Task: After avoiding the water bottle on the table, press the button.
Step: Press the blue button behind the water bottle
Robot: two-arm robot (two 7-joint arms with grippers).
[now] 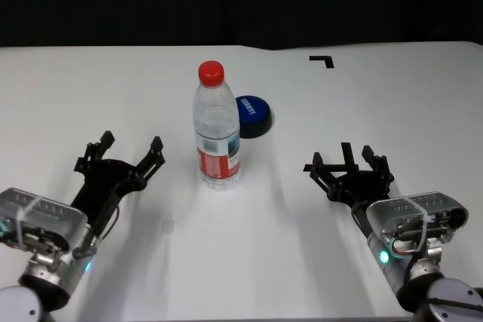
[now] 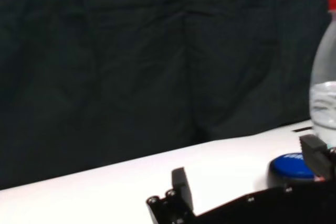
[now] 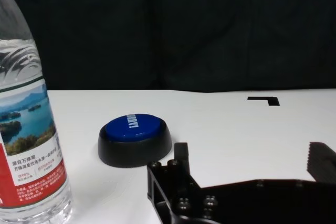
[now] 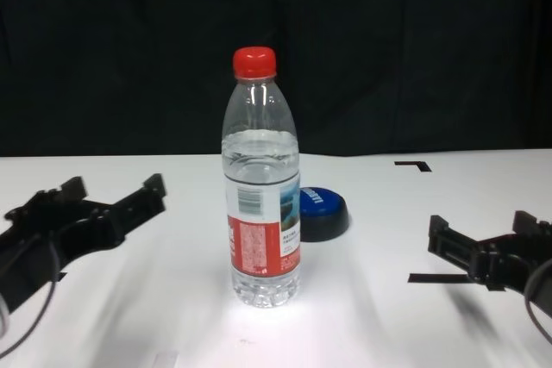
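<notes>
Standing upright, clear red-capped water bottle [image 1: 217,127]

Table [image 1: 90,88]; bottle [image 1: 217,130]; button [image 1: 253,115]

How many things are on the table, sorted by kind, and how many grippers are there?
Water bottle: 1
Button: 1
Tape marks: 3, a corner mark and two strips
Grippers: 2, left gripper and right gripper, fingers open
Total: 7

Your left gripper [image 1: 130,150] hovered near the tabletop's near-left edge, its fingers spread wide. Your right gripper [image 1: 349,165] sat low by the near-right edge, fingers likewise apart.
</notes>
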